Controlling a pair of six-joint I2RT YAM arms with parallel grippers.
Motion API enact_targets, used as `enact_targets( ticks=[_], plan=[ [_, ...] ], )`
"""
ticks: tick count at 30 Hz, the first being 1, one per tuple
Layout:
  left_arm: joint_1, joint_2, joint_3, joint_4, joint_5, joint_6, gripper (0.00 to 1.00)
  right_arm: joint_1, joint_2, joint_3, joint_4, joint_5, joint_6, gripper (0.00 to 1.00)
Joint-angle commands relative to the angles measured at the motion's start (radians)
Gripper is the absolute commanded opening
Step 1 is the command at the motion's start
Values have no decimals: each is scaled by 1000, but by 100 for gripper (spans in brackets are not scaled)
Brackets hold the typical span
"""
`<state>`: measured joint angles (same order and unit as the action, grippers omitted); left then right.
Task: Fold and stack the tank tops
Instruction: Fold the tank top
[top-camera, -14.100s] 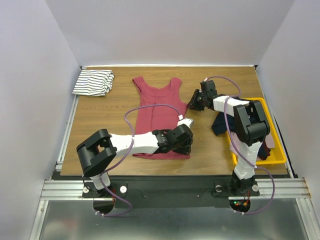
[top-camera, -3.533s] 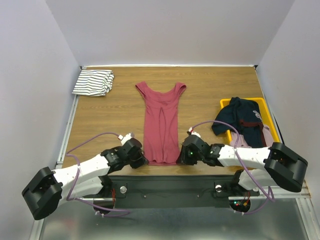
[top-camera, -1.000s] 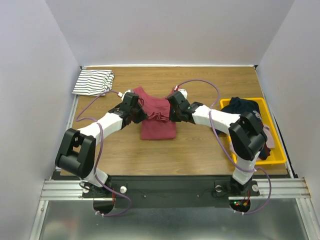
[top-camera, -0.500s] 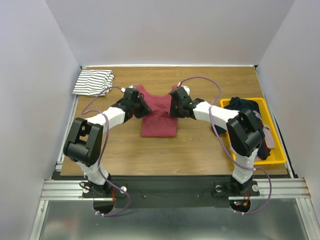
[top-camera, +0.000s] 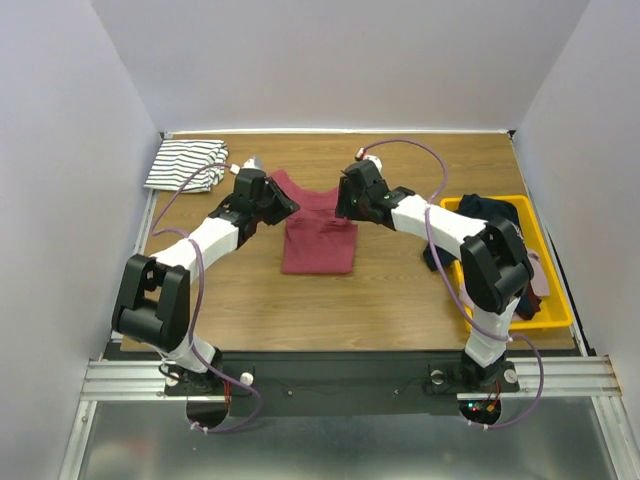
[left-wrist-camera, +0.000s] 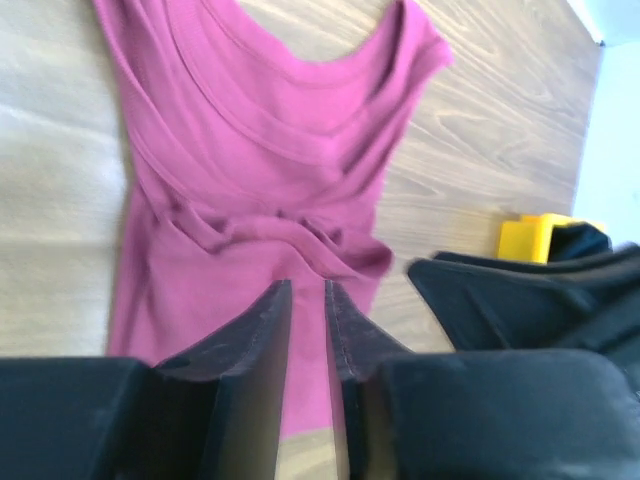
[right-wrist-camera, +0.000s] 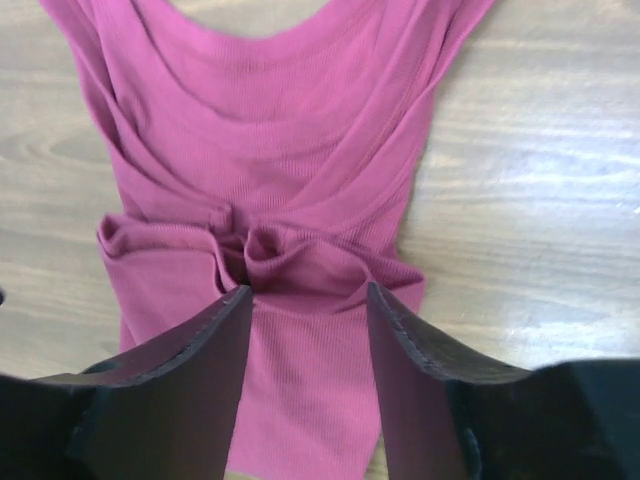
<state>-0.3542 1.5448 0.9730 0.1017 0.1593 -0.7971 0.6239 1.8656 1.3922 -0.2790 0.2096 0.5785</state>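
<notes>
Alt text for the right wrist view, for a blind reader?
A dark red tank top lies folded on the wooden table, its bunched edge below the neckline. The right end effector hovers above it, jaws open, holding nothing.

Yellow bin (top-camera: 550, 320), right edge of frame: held dark navy clothing (top-camera: 487, 209). Wooden table (top-camera: 400, 300), centre frame.
</notes>
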Motion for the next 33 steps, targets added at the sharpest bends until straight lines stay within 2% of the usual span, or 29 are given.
enact_targets(
  ticks=[1,3,9,18,20,27,33],
  plan=[
    [-52,-74,-100,9,-10,-57,22,51,-25,-10,29,-21,-28,50],
    [-69,-94,-144,32,-26,-80,13,60,4,4,29,-33,-31,46],
    [-109,-94,-244,78,-37,-137,2,62,85,80,27,-36,-39,42],
    [-123,-31,-289,99,-61,-162,0,5,242,224,24,-16,-60,39],
    [-123,-22,-315,113,-58,-180,1,-13,259,247,23,-19,-60,39],
    [-123,-8,-344,148,-44,-191,21,-18,254,255,24,-29,-81,39],
    [-123,-35,-365,147,-60,-200,24,-18,198,237,24,-26,-97,39]
  ],
)
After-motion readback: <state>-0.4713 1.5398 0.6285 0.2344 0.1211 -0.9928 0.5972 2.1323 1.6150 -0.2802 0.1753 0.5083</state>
